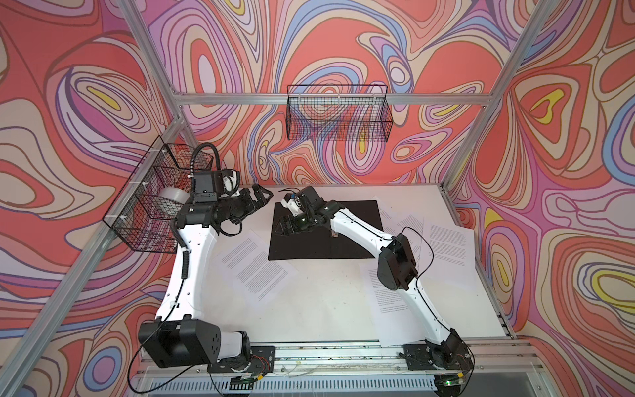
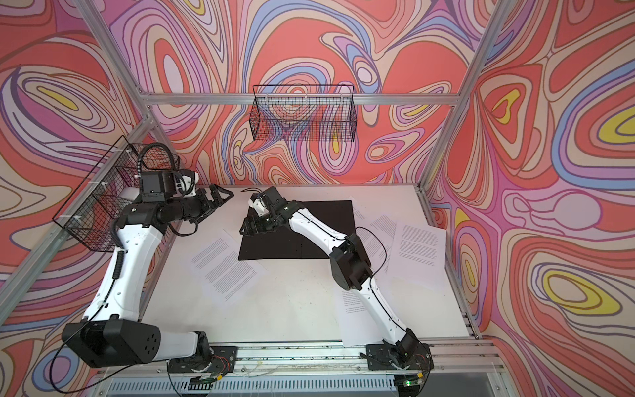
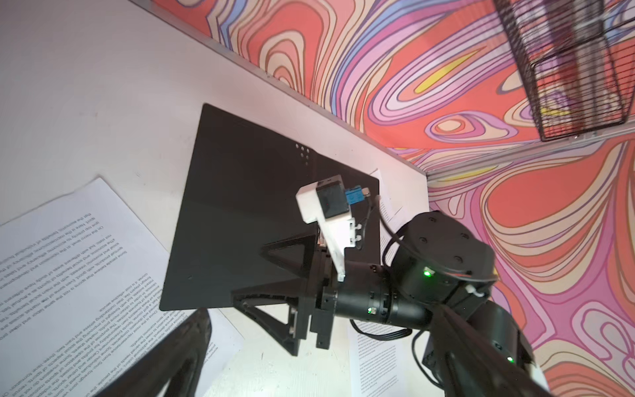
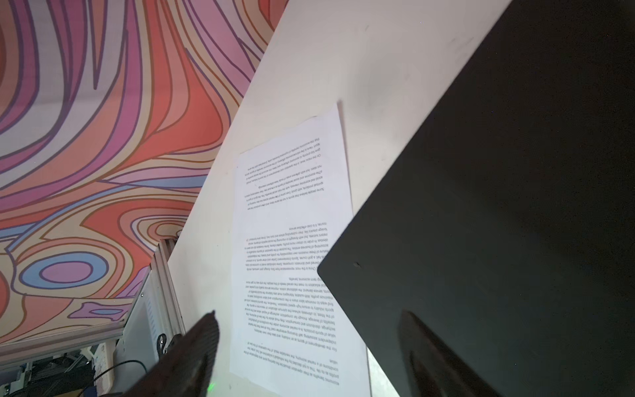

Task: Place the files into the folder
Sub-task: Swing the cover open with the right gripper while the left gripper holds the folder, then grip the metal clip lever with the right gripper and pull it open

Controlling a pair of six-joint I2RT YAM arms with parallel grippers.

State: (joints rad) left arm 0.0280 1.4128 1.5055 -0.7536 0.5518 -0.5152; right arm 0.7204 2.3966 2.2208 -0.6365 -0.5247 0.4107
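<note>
Item 1: white tabletop (image 1: 326, 302), smudged and scuffed.
Item 2: black wire basket (image 1: 338, 113), hung on the rear aluminium frame bar (image 1: 240, 99).
Item 3: black wire basket with compartments (image 1: 147, 206), fixed to the left frame bar, holding a pale grey roll (image 1: 173, 197).
Item 4: wall covering (image 1: 343, 41) of swirling red, pink, lilac, blue and yellow bands on all three sides.
Item 5: aluminium rail (image 1: 336, 354) along the table's front edge.

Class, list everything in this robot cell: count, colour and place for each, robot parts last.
folder: one, black inside faces up, rear centre of table
printed sheets: several, white, on the table left and right of folder
wire baskets: two, black, back rail and left frame
pale roll: one, grey-white, in left basket
table: one, white, inside the frame
left gripper: one, black, open, left of folder
right gripper: one, black, open, over folder's left edge
</note>
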